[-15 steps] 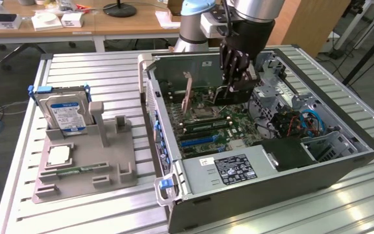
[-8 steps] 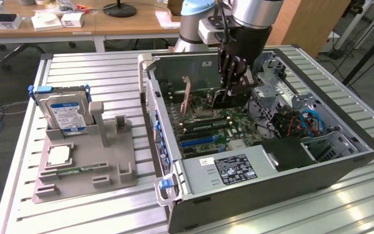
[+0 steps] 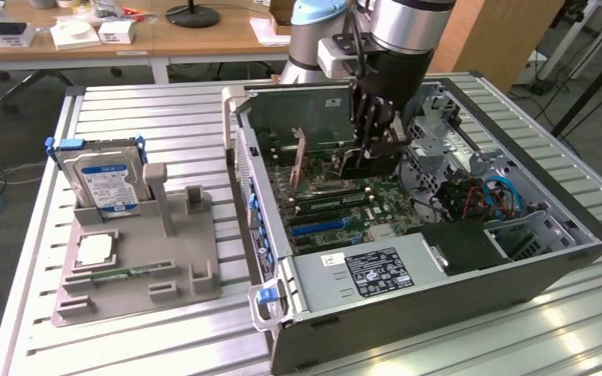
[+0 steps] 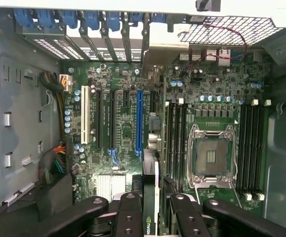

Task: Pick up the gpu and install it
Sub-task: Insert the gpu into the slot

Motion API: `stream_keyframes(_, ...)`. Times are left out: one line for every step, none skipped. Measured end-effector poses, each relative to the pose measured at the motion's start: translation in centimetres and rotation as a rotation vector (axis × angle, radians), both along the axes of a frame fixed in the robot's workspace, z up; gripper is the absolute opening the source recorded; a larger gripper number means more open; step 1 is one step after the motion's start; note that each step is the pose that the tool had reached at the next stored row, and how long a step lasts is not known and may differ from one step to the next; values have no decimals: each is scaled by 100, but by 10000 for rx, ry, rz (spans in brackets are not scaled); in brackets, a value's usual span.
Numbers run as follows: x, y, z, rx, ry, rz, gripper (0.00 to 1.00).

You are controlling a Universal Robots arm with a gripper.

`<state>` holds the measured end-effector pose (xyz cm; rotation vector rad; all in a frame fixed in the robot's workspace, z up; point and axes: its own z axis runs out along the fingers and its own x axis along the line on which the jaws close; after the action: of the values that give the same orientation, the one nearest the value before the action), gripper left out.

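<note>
Black gripper point(image 3: 371, 157) | arm vertical inside case point(image 3: 447, 309) | jaws clamp gpu point(image 4: 152, 217)

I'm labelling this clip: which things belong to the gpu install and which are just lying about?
Job: gpu, held by the gripper; open case; motherboard.
Lying about: hard drive, memory stick, chip, all on the grey holder.

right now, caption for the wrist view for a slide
Jaws grip the gpu edge-on over the motherboard, near its blue slot
</note>
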<state>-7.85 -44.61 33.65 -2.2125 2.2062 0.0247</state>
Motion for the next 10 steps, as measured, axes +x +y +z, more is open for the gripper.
stream_keyframes(-1, 0, -11, 0, 0, 2, 26)
stream_keyframes(-3, 0, -22, -1, 0, 2, 26)
stream_keyframes(-5, 0, -33, -1, 0, 1, 26)
stream_keyframes(-6, 0, -43, -2, 1, 3, 26)
stream_keyframes(-6, 0, -55, -2, 0, 4, 26)
stream_keyframes(-8, 0, -67, -2, 0, 5, 26)
stream_keyframes(-10, 0, -78, -3, 0, 4, 26)
stream_keyframes(-11, 0, -90, -2, 0, 4, 26)
stream_keyframes(-14, 0, -101, -3, 0, 4, 26)
stream_keyframes(-17, 0, -113, -3, 0, 4, 26)
